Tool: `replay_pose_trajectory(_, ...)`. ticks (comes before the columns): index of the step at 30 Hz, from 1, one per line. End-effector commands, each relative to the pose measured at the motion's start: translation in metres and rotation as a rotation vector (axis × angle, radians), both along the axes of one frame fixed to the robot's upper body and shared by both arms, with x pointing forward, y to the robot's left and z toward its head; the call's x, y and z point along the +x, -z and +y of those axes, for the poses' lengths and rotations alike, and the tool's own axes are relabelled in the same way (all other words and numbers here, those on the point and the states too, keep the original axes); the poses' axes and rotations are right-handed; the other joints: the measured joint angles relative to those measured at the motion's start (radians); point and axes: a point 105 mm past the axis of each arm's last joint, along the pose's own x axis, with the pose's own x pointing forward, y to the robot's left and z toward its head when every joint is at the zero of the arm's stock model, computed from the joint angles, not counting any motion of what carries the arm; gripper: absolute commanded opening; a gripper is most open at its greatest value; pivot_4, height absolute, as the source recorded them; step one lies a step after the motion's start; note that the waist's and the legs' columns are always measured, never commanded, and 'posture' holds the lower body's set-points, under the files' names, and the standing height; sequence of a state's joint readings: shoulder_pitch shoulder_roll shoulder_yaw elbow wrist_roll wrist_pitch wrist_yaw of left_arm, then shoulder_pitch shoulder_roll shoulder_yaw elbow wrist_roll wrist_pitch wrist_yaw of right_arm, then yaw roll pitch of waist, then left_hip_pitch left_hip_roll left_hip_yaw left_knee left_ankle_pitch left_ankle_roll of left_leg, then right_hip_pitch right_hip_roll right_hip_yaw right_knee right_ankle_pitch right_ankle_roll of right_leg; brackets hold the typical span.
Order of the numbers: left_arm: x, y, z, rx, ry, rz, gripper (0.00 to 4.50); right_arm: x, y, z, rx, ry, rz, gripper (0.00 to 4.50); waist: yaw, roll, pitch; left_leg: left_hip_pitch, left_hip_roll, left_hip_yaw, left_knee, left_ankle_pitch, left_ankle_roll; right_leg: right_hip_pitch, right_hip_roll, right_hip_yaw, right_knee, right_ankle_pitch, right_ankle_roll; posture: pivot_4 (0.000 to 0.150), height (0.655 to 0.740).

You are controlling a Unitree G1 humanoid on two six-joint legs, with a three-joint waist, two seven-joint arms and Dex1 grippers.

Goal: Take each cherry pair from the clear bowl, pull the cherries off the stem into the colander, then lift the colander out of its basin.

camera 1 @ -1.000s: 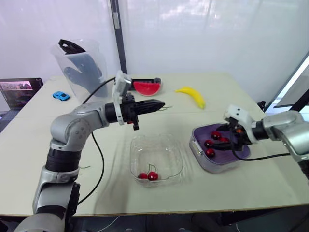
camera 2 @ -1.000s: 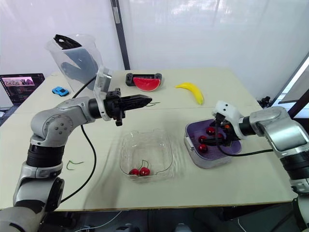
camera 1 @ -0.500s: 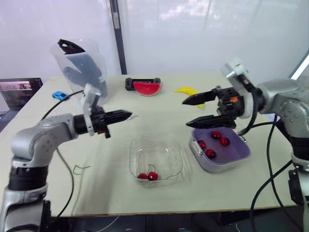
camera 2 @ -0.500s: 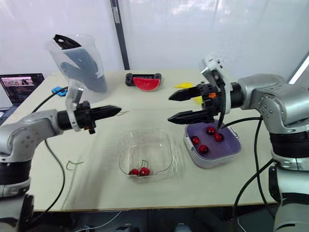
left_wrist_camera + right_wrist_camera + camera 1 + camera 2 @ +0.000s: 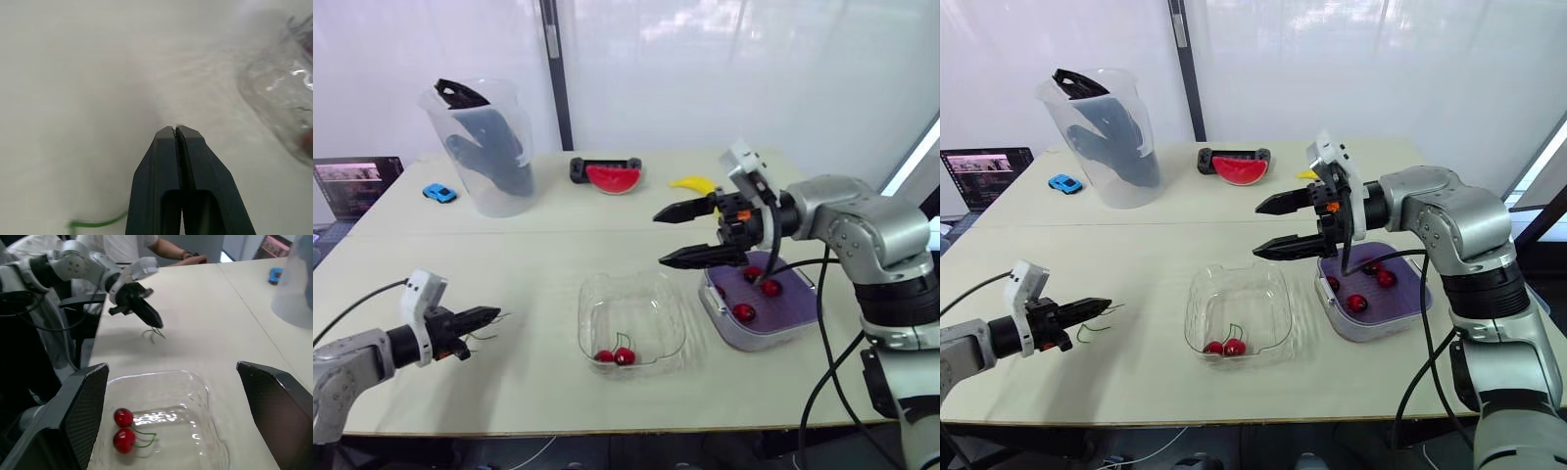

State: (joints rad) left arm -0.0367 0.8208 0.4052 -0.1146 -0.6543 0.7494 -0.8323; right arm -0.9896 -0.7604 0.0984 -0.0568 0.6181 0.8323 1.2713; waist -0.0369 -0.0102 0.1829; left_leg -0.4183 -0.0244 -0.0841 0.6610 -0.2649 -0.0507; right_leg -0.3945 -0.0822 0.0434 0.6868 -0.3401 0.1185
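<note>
left gripper (image 5: 481, 316) low over table (image 5: 558, 230) by the front-left edge, fingers clamped together. thin green stem (image 5: 498, 318) right at the tips, can't tell if it's pinched. second stem (image 5: 1087, 333) lies on the table just beside it. clear bowl (image 5: 631, 278) front centre, one cherry pair (image 5: 615, 356) at its near side, cherries joined. right gripper (image 5: 659, 239) spread wide and holding nothing, hanging above the bowl's far-right edge. colander (image 5: 800, 297) sits in its basin (image 5: 736, 340) right of the bowl, loose cherries (image 5: 742, 312) inside. back row: toy car (image 5: 436, 194), pitcher (image 5: 480, 147), watermelon slice (image 5: 611, 178), banana (image 5: 690, 183)
</note>
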Motion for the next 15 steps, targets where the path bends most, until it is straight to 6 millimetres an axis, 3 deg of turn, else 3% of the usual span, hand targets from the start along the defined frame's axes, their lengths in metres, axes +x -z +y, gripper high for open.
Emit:
replay_pose_trajectory(1,-0.002,0.018,0.021,0.041,-0.070,0.017,0.00,0.004,-0.008,0.000,0.049,0.034,-0.047,4.46,-0.004,0.000,0.000,0.000,0.000,0.000,0.000,0.000,0.000,0.000,0.000,0.000,0.000,0.000,0.000,0.150,0.7400)
replay_pose_trajectory(7,0.001,0.030,0.023,0.039,-0.068,0.035,0.00,0.012,-0.010,-0.003,0.075,0.092,-0.051,4.46,-0.001,0.000,0.000,0.000,0.000,0.000,-0.001,0.000,0.000,-0.001,0.000,0.000,0.000,0.000,0.000,0.150,0.7400)
replay_pose_trajectory(10,0.004,0.026,0.025,0.044,-0.069,0.021,0.90,0.016,-0.010,-0.004,0.078,0.120,-0.054,4.50,-0.001,0.000,0.000,0.000,0.000,0.000,-0.001,0.000,0.000,-0.001,0.000,0.000,0.000,0.000,0.000,0.150,0.7400)
replay_pose_trajectory(13,0.006,0.020,0.028,0.040,-0.075,0.000,2.41,0.015,-0.010,-0.004,0.085,0.116,-0.049,4.50,-0.003,0.000,0.000,0.000,0.000,0.000,-0.001,0.000,0.000,-0.001,0.000,0.000,0.000,0.000,0.000,0.150,0.7400)
replay_pose_trajectory(15,0.010,0.006,0.034,0.029,-0.076,-0.044,3.43,0.014,-0.012,-0.003,0.111,0.107,-0.039,4.50,-0.005,0.000,0.000,0.000,0.000,0.000,-0.001,0.000,0.000,-0.001,0.000,0.000,0.000,0.000,0.000,0.150,0.7400)
